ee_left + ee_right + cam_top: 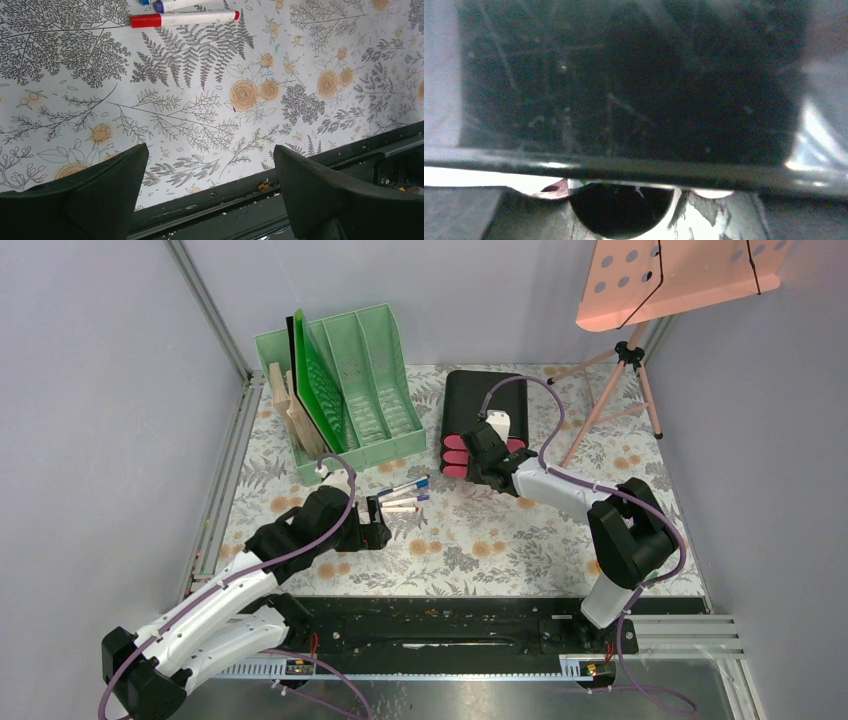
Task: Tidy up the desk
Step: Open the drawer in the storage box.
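The desk [520, 540] is a pale cloth printed with ferns and orange flowers, also seen in the left wrist view [200, 100]. Four markers [404, 495] lie on it left of centre; a red-capped one [185, 19] shows in the left wrist view. My left gripper [378, 521] is open and empty, low over the cloth just left of the markers [211, 155]. My right gripper [482, 455] is at the pink fronts of the black drawer box [480, 400]. The right wrist view shows only the box's dark top [624, 75] and a half-round notch, and its fingers are not distinct.
A mint-green file rack [365, 370] holding boards and a green sheet stands at the back left. A tripod [625, 380] with a pink perforated board [680, 275] stands at the back right. A black rail [450, 625] runs along the near edge [250, 200].
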Motion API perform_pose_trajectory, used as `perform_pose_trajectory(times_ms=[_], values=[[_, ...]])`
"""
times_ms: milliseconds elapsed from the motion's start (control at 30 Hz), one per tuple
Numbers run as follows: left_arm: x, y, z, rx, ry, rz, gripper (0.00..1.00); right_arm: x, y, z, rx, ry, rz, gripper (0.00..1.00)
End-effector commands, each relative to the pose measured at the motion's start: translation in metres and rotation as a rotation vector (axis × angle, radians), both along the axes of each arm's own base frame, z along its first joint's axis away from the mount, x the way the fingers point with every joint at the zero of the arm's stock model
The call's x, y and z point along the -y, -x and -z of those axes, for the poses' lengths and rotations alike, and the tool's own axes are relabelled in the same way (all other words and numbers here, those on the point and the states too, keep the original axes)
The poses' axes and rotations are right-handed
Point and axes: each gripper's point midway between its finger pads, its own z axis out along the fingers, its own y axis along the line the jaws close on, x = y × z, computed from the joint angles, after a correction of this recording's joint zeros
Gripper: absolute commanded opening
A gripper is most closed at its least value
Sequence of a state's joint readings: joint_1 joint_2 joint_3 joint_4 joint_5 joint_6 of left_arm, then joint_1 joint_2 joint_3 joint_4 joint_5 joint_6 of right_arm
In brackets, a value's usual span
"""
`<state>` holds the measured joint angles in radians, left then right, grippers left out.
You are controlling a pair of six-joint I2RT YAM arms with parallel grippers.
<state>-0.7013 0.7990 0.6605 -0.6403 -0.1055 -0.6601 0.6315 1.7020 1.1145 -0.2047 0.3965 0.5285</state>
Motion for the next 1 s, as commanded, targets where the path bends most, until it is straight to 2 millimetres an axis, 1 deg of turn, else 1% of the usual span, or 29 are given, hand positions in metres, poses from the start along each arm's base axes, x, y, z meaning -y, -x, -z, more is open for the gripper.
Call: perform_pose_trajectory(times_ms=[0,200,367,467,533,667,867,967], values=[[-0.002,-0.006,-0.01,0.042,-0.002,-0.009,0.99,0.002,-0.014,-0.02,0.06,0.018,0.029,0.4],[-0.001,-0.007,-0.011,0.042,-0.002,-0.006,0.99,0.006,-0.018,-0.028,0.081,0.044,0.035,0.42],[-0.001,-0.007,-0.011,0.041,-0.003,-0.005,0.99,0.006,-0.02,-0.034,0.094,0.049,0.027,0.61],[-0.001,-0.007,-0.01,0.039,-0.006,-0.004,0.99,0.007,-0.02,-0.036,0.1,0.051,0.029,0.66],[0.0,-0.007,-0.009,0.037,-0.009,-0.002,0.99,0.007,-0.021,-0.037,0.104,0.051,0.031,0.65],[0.002,-0.008,-0.008,0.029,-0.012,0.005,0.99,0.007,-0.025,-0.038,0.107,0.057,0.043,0.6],[0.003,-0.009,-0.007,0.027,-0.017,0.01,0.99,0.006,-0.029,-0.039,0.106,0.074,0.043,0.56],[0.004,-0.009,-0.005,0.022,-0.019,0.012,0.99,0.005,-0.03,-0.035,0.096,0.083,0.04,0.48]])
